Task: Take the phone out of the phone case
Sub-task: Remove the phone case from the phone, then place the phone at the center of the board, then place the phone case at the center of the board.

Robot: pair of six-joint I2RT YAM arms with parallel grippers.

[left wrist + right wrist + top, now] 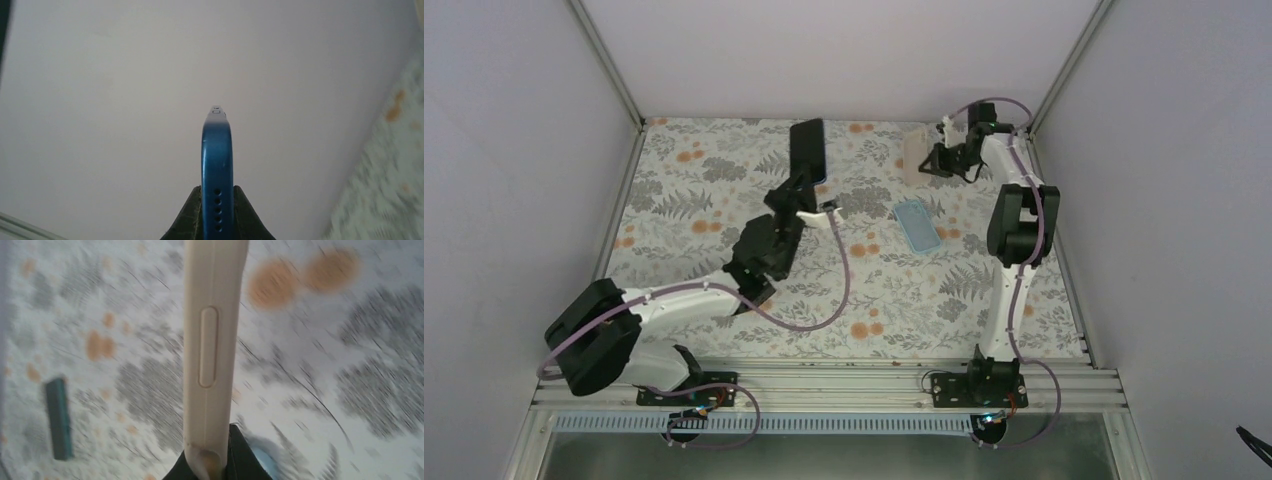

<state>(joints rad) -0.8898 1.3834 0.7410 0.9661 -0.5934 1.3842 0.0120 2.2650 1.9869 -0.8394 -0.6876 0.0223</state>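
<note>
The floral-print table mat (904, 300) carries only a light-blue flat slab (917, 225), right of its centre; whether that is a case or a phone I cannot tell. Over the mat's far middle, the left gripper (217, 200) pinches the blue metal-edged phone (217, 150) by its speaker-hole end, fingers pressed on the two broad faces. This grip probably leaves the rim free to slip out of a sleeve. The phone is bare and off the mat, its long axis running straight out from the fingers, free end toward the white back wall. Over the mat's far right, the right gripper (210, 460) clamps the cream rubbery phone case (210, 340) at one end, well apart, so the separation looks done.
</note>
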